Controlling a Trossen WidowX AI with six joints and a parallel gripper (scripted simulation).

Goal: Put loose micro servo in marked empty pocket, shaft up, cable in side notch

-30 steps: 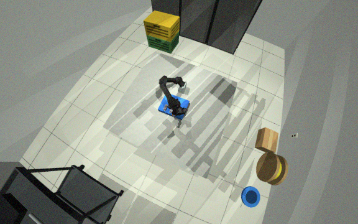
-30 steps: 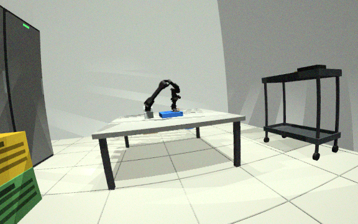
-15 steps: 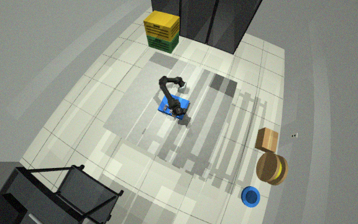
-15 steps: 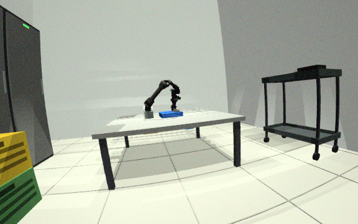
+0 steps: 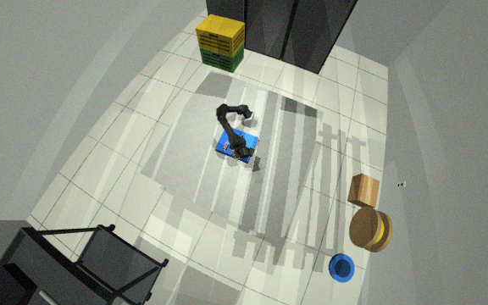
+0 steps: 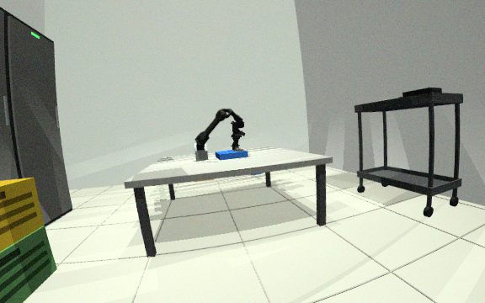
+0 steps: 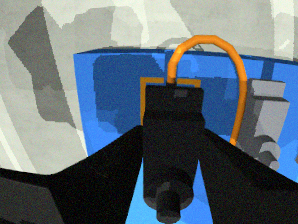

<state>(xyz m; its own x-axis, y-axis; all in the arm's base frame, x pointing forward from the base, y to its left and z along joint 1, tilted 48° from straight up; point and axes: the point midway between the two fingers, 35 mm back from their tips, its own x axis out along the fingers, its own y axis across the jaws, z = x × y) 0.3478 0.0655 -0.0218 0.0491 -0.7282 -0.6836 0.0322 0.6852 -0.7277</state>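
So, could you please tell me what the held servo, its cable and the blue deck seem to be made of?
Servo, clamped in the tool: probably moulded plastic, matte black, blocky, no glints.
Cable: likely a flexible rubbery sheath, smooth orange, judging by the even arch it bends into.
Deck: rigid, flat, uniformly saturated blue with a crisp edge; painted metal or plastic, which one I cannot tell.

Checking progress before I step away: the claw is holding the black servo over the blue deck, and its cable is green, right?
Not quite. The cable is orange, not green; the wrist view shows it looping up from the servo. The rest holds: the claw is shut on the black servo over the blue deck.
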